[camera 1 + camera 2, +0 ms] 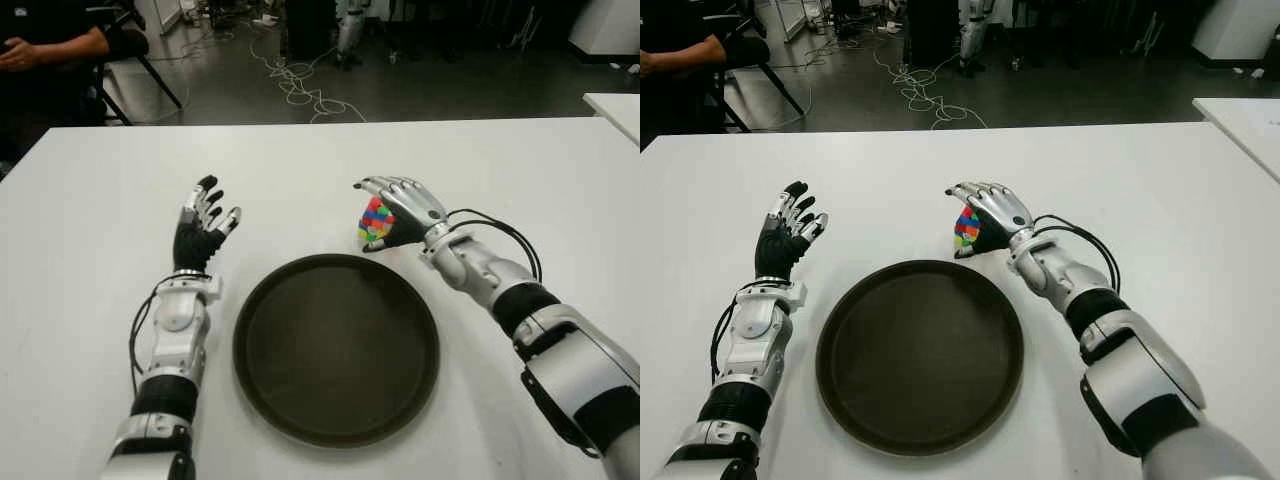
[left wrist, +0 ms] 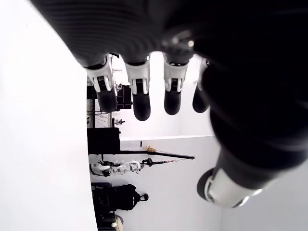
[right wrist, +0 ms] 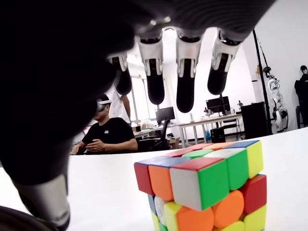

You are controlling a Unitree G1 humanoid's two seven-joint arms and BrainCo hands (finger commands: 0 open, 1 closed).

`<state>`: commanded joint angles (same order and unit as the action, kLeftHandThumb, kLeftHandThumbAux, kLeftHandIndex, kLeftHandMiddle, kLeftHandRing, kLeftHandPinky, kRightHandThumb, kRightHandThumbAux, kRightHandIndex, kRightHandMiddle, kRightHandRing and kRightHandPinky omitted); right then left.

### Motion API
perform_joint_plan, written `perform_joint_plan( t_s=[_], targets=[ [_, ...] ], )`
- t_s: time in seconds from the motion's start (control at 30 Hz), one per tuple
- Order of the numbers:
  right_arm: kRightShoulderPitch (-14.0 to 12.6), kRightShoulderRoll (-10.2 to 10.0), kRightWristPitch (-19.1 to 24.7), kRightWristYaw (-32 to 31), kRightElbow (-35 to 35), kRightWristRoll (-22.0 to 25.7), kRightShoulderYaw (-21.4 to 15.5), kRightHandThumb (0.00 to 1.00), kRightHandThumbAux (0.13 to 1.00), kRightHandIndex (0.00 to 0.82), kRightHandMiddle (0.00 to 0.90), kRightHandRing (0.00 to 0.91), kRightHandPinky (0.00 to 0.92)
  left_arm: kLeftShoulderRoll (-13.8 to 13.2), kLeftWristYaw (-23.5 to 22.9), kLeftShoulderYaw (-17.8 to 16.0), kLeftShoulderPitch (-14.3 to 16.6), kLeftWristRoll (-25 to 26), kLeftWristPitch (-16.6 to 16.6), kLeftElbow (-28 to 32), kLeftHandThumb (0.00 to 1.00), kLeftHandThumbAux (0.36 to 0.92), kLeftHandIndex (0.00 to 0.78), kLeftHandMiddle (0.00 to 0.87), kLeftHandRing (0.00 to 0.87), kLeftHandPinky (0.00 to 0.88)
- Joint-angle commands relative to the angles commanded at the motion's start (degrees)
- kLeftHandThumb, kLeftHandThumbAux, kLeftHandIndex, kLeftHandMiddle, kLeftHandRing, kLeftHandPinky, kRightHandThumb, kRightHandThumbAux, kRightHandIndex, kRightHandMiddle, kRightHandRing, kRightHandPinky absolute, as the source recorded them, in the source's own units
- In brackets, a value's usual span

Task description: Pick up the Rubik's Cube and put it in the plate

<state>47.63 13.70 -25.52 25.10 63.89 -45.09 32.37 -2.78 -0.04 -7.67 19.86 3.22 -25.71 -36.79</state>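
**Right hand arched over Rubik's Cube beyond the plate's far rim**

Seen from the robot's head, looking down on a white table (image 1: 90, 200). At the middle of the near half, close to the near edge: a round, dark plate (image 1: 336, 348), nothing in it. Just past the plate's far-right rim, sitting on the table surface: the Rubik's Cube (image 1: 375, 221), scrambled, showing red, green, blue, yellow and orange tiles.

Right hand (image 1: 402, 208) poised directly over the cube, palm down, arm reaching in from the table's near right corner. In the right wrist view, fingers (image 3: 186, 91) extended above the cube's top, clear of it, with open room visible between fingertips and cube; thumb off to one side, not pressing a face. Not grasping: spread above the cube, holding nothing. Black cables looping along the right forearm.

Left hand (image 1: 202, 224) on the left side of the plate, toward the table's left half, palm turned inward and fingers pointing away toward the far edge. In its own wrist view, fingers straight and relaxed, nothing between them.

Beyond the table's far edge: dark floor strewn with white cables (image 1: 300, 85). At the far left, a seated person (image 1: 50, 45) in dark clothing, also visible in the right wrist view behind the cube.
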Motion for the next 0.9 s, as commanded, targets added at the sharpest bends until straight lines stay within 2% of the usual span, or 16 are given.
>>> perform_joint_plan(
  t_s=[0.4, 0.9],
  targets=[
    [0.2, -0.5, 1.2, 0.4, 1.1, 1.2, -0.9, 0.0, 0.738, 0.158, 0.179, 0.195, 0.184, 0.4, -0.7, -0.2, 0.1, 1.0, 0.3, 0.3, 0.08, 0.776, 0.057, 0.099, 0.079, 0.064],
    [0.4, -1.0, 1.2, 1.8, 2.4, 1.6, -1.5, 0.0, 0.765, 0.175, 0.206, 0.23, 0.245, 0.1, -0.9, 0.0, 0.6, 0.6, 0.0, -0.6, 0.075, 0.791, 0.06, 0.104, 0.082, 0.072]
  ],
)
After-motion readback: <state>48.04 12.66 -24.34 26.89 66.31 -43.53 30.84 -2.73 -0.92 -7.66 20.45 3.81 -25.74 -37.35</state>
